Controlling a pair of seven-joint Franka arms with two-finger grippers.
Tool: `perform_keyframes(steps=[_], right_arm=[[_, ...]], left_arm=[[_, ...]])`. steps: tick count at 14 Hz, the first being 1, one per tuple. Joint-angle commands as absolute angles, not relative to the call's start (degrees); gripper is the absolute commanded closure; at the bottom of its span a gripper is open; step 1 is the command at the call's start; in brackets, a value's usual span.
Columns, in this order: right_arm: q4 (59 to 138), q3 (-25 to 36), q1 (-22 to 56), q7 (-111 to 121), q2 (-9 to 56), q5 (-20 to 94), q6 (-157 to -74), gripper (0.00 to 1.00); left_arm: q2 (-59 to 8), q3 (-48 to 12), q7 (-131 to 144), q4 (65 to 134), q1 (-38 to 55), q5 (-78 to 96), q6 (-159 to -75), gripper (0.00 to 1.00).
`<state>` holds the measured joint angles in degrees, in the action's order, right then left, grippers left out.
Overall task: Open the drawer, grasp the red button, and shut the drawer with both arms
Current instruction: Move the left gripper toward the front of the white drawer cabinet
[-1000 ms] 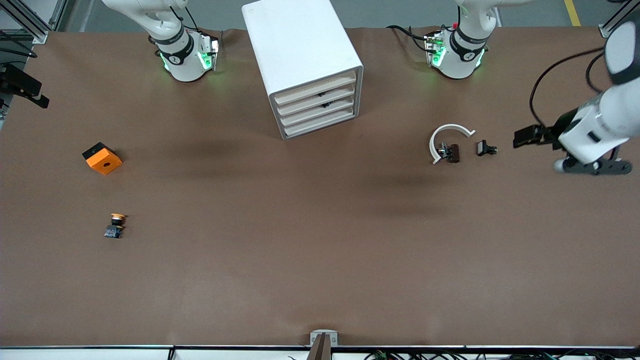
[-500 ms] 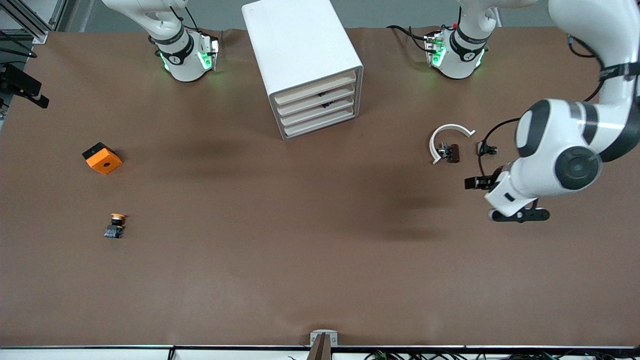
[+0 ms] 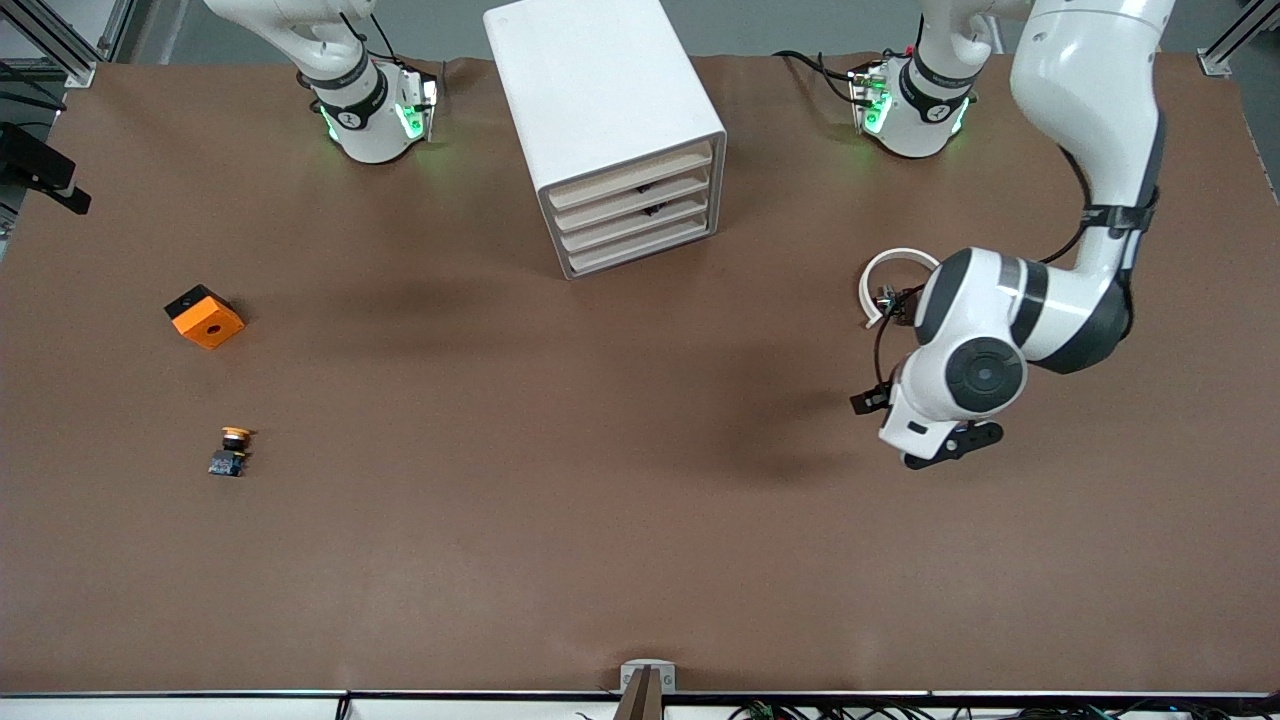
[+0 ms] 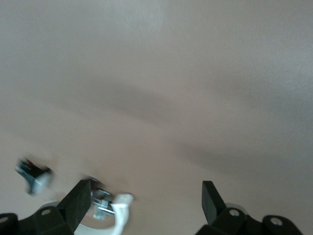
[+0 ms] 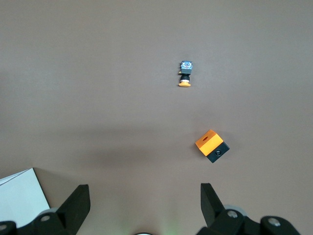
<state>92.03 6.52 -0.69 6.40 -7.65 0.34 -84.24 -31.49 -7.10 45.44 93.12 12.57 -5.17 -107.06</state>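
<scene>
The white cabinet [image 3: 610,120] stands between the two arm bases, and its four beige-fronted drawers [image 3: 635,205] are all shut. No red-capped button shows anywhere. My left gripper [image 3: 948,446] hangs over bare table beside a white ring [image 3: 893,262]. In the left wrist view the left gripper [image 4: 146,192] is open and empty, with the ring [image 4: 119,214] by one finger. My right gripper is at the left edge of the front view. In the right wrist view the right gripper [image 5: 144,197] is open and empty, high over the table near the cabinet's corner [image 5: 19,196].
A yellow-orange-capped button [image 3: 232,450] [image 5: 186,73] and an orange cube with a hole [image 3: 205,316] [image 5: 212,146] lie toward the right arm's end. A small dark part [image 3: 893,303] lies inside the white ring. Another small part [image 4: 33,174] shows in the left wrist view.
The left arm has swung in from its end of the table toward the middle and closer to the front camera, and now covers the small part beside the ring. The right arm's base has not moved.
</scene>
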Motion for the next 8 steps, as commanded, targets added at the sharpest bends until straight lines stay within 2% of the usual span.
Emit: perform_keyframes(steps=[1,8], right_arm=[[91.58,6.15,-1.41,6.94,-6.16,0.00,-83.58,0.00],[90.88,6.24,-1.85,7.21,3.58,2.02,-85.69,0.00]], left_arm=[[-37.78,-9.75,57.96,87.73,12.57,-1.42,-106.00,0.00],[-42.62,-12.39,87.33,84.29,13.10,16.75,-105.47,0.00]])
